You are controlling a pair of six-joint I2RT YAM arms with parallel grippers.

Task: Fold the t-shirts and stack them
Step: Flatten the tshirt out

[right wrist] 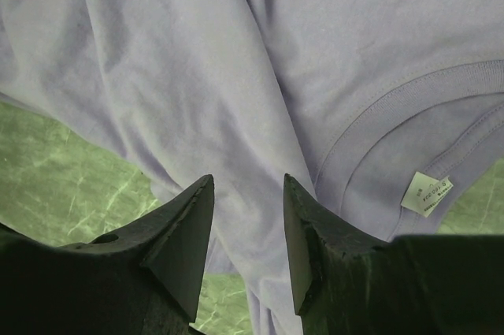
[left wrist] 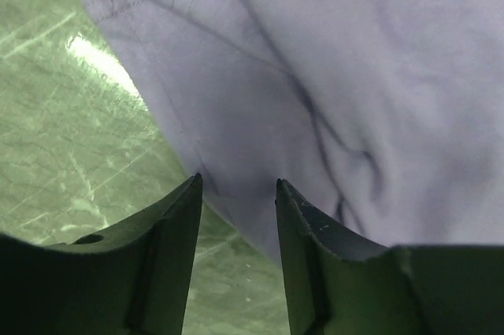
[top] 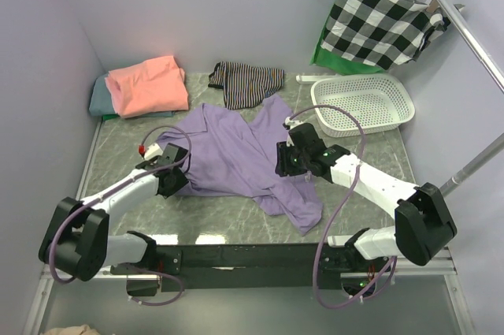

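Observation:
The lavender-purple t-shirt (top: 236, 154) lies crumpled and spread across the middle of the green marbled table. My left gripper (top: 175, 173) is open at the shirt's left edge; in the left wrist view its jaws (left wrist: 236, 185) straddle the hem (left wrist: 260, 114). My right gripper (top: 285, 163) is open over the shirt's right side; in the right wrist view it (right wrist: 248, 185) hovers over a fold beside the collar and white label (right wrist: 426, 193). The salmon-pink t-shirt (top: 148, 85) lies folded on the grey-teal t-shirt (top: 99, 98) at the back left.
A black-and-white striped cloth (top: 246, 81) lies at the back centre. A white plastic basket (top: 362, 103) stands at the back right. A checked cloth on a wooden hanger (top: 382, 24) hangs from a rail above it, with green fabric behind.

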